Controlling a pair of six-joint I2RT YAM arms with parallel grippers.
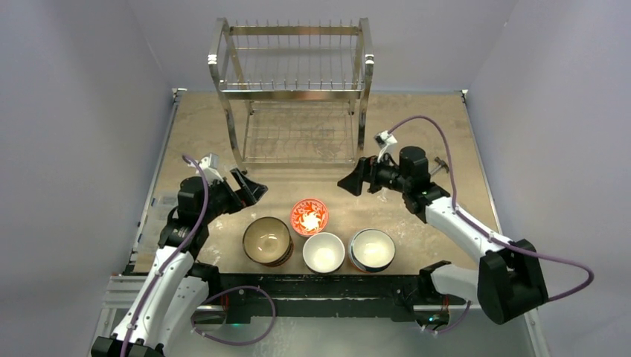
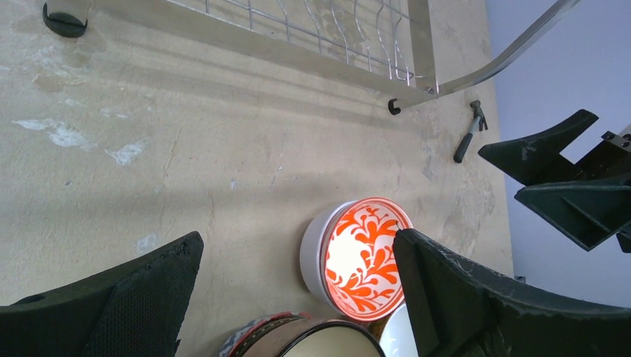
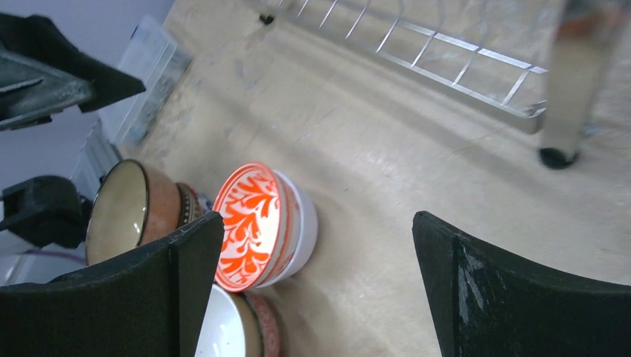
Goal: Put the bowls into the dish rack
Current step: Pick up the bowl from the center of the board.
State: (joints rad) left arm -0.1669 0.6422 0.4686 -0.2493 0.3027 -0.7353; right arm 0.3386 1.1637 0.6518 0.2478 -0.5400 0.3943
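Observation:
The chrome dish rack (image 1: 294,89) stands at the back of the table with nothing on either tier. Four groups of bowls sit near the front edge. They are a red-patterned bowl (image 1: 309,216), a brown bowl (image 1: 266,239) stacked on others, a white bowl (image 1: 324,251) and a blue-and-white bowl (image 1: 372,249). My left gripper (image 1: 249,190) hovers open to the left of the red-patterned bowl (image 2: 357,253), holding nothing. My right gripper (image 1: 350,182) hovers open to its upper right, also holding nothing. The right wrist view shows the red-patterned bowl (image 3: 257,223) beside my left finger.
A small dark-handled tool (image 1: 439,165) lies on the table behind the right arm. A clear plastic bin (image 3: 156,82) sits at the table's left edge. The rack's black feet (image 3: 558,156) rest on the tabletop just beyond both grippers.

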